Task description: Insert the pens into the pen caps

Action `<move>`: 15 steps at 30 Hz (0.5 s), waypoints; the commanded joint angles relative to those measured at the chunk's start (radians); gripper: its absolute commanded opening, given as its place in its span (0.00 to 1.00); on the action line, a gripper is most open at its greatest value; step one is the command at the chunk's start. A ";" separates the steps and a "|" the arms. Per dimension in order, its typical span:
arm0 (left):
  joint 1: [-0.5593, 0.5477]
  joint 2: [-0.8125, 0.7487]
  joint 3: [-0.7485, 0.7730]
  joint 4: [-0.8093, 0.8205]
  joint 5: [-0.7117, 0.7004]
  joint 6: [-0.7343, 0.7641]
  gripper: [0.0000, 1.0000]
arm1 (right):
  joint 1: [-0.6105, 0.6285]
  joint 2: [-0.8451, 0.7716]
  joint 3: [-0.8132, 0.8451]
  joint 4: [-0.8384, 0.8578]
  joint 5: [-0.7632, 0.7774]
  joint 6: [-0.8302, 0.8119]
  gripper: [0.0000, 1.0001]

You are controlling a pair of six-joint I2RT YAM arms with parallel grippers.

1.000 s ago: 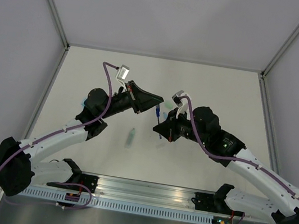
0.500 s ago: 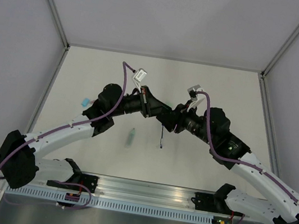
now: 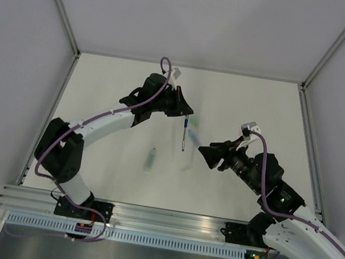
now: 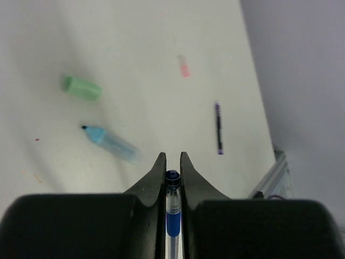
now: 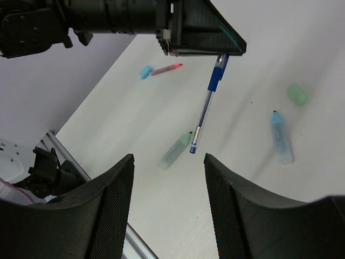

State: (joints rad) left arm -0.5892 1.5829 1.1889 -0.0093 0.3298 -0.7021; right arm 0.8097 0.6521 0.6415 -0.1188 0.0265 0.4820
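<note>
My left end effector clenched the blue pen hanging below it; my right end effector gaped empty.

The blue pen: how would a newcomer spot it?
Follow the left arm out over the white table to its end effector. Pinched there hangs the blue pen, clear barrel, dark blue grip. It alone is held; the other pens lie on the table.

White arm links, black joint housings; purple cables along the links; black wedge-shaped end effector fingers.
</note>
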 commanded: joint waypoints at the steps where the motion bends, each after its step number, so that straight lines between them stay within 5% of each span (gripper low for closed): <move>1: 0.017 0.121 0.084 -0.144 -0.136 0.098 0.02 | 0.000 0.007 -0.003 -0.013 0.099 -0.008 0.61; 15: 0.054 0.428 0.247 -0.258 -0.288 0.171 0.02 | 0.000 0.067 0.012 -0.036 0.104 -0.025 0.61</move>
State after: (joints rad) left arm -0.5388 1.9896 1.3762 -0.2504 0.1013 -0.5846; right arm 0.8093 0.7296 0.6415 -0.1551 0.1051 0.4717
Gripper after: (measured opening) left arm 0.111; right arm 0.608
